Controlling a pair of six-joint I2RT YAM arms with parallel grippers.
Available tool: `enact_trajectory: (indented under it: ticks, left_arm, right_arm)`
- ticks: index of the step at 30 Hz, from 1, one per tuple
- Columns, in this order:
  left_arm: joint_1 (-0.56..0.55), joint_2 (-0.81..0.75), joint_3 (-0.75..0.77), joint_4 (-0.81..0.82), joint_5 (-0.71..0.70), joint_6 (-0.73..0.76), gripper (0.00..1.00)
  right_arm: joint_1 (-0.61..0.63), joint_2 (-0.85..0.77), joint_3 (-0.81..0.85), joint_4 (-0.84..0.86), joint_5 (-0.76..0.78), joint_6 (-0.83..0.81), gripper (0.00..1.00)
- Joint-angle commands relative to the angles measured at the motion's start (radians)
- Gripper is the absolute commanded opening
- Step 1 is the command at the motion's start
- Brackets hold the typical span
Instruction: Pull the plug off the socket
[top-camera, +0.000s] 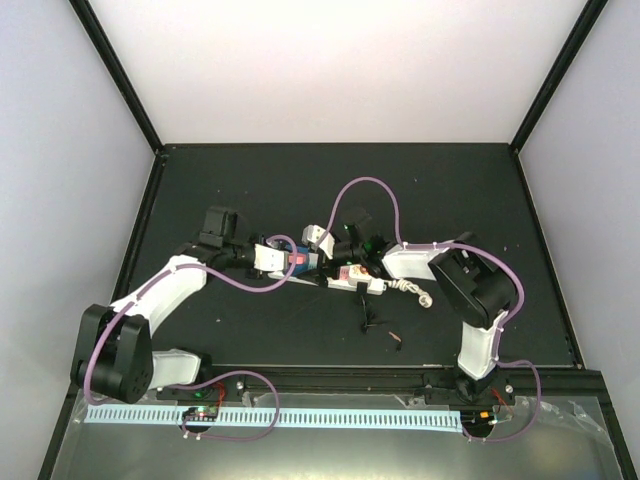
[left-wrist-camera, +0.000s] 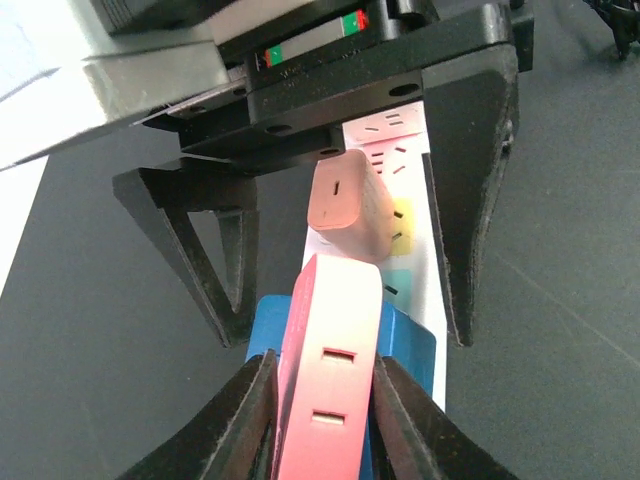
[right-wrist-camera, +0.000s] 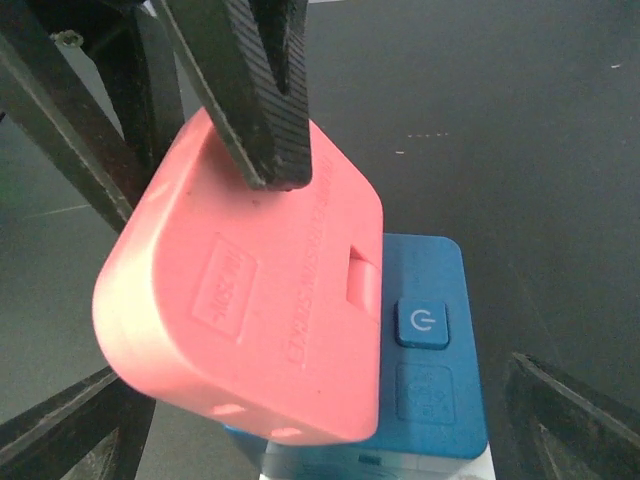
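The socket is a long white power strip (top-camera: 366, 285) with pastel outlets (left-wrist-camera: 398, 215) and a blue switch end (right-wrist-camera: 430, 330). My left gripper (left-wrist-camera: 322, 368) is shut on a red-pink plug (left-wrist-camera: 330, 400) at that blue end. The plug (right-wrist-camera: 250, 300) leans tilted over the blue block, and its prongs are hidden. A left finger (right-wrist-camera: 255, 90) presses its side. My right gripper (right-wrist-camera: 310, 425) is open, and its fingers (left-wrist-camera: 465, 220) straddle the strip without touching the plug. A second, paler pink plug (left-wrist-camera: 350, 205) sits further along the strip. In the top view both grippers, left (top-camera: 290, 262) and right (top-camera: 333, 258), meet mid-table.
The strip's bundled white cord (top-camera: 412, 291) lies at its right end. A small black piece (top-camera: 366, 320) and a small reddish piece (top-camera: 396, 338) lie on the black mat in front of it. Purple cables loop over both arms.
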Motion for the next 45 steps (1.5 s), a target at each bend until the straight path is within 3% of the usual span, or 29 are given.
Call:
enact_trajectory:
  ticks: [1,14,24,32,39,45]
  left_arm:
    - [-0.006,0.043,0.074,-0.033,0.006,-0.043,0.27]
    - [-0.006,0.094,0.133,-0.097,0.023,-0.097,0.17]
    - [-0.005,0.150,0.223,-0.196,0.031,-0.144,0.09]
    - [-0.005,0.149,0.293,-0.297,0.067,-0.157,0.02]
    - [-0.005,0.125,0.311,-0.319,0.090,-0.197,0.01]
    - [-0.005,0.114,0.330,-0.334,0.079,-0.218,0.02]
  right_arm:
    - [-0.003,0.032,0.011,0.056,0.021,0.034,0.96]
    - [0.013,0.063,0.067,-0.002,0.036,-0.007,0.84]
    - [0.013,0.063,0.067,-0.111,-0.050,-0.121,0.50]
    - [0.012,0.065,0.059,-0.167,-0.064,-0.167,0.35]
    - [0.010,0.074,0.070,-0.201,-0.064,-0.180,0.26]
    - [0.006,0.083,0.074,-0.208,-0.066,-0.179,0.25]
